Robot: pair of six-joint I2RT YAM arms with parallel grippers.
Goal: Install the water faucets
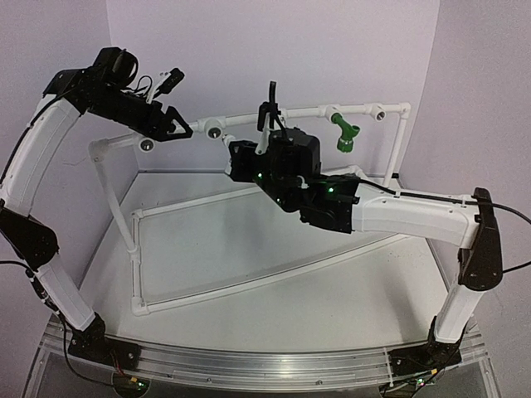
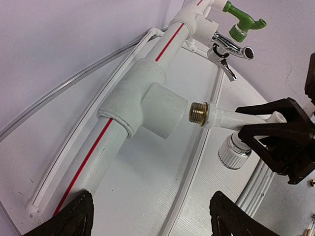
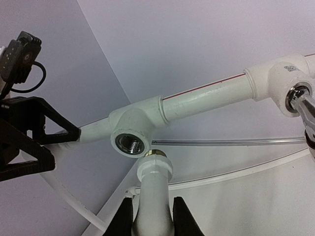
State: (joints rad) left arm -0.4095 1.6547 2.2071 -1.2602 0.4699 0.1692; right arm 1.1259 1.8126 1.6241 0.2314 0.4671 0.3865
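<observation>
Right end effector (image 3: 152, 214) clamped on white faucet (image 3: 153, 182); brass thread at mouth of tee socket (image 3: 130, 143) on pipe frame (image 3: 206, 96). Left end effector (image 2: 152, 216) apart, empty. Green faucet (image 2: 241, 22), chrome faucet (image 2: 229, 49) mounted farther along.

a white, red-striped pipe frame (image 2: 142, 93) stands on a pale table (image 1: 274, 327).
</observation>
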